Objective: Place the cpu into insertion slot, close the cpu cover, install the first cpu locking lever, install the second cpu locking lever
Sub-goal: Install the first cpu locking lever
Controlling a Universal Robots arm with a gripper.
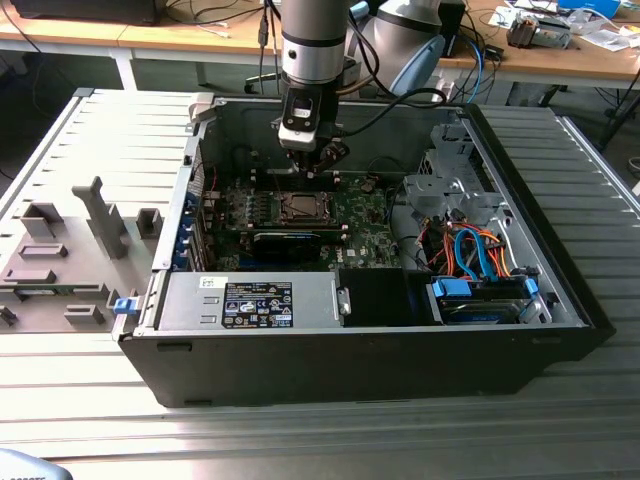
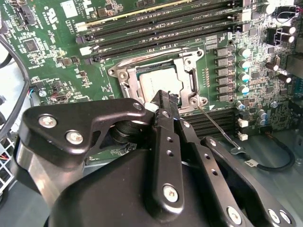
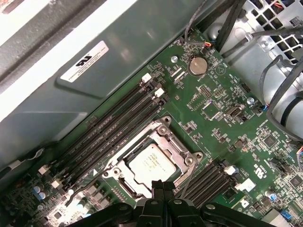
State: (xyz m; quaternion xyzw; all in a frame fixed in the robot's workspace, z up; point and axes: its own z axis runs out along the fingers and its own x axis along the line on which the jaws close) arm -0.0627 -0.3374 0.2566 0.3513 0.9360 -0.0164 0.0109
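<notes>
The cpu [image 3: 152, 163] is a pale silver square lying in the insertion slot [image 1: 300, 207] on the green board. The cpu cover [image 3: 136, 148] lies flat around it as a metal frame, with the cpu [image 2: 158, 81] showing through its window. One thin wire locking lever [image 2: 218, 126] sticks out from the socket's corner, away from the frame. My gripper [image 3: 163, 185] hovers just above the socket's edge, shut, with nothing seen between its fingers. In the exterior view the gripper [image 1: 312, 165] hangs inside the open computer case, a little behind the socket.
Memory slots [image 3: 118, 123] run beside the socket. A long black card [image 1: 285, 243] and a grey labelled box [image 1: 250, 300] sit in front of it. Orange and blue cables [image 1: 480, 255] fill the case at the exterior view's right. Grey fixtures [image 1: 80, 240] stand on the table outside.
</notes>
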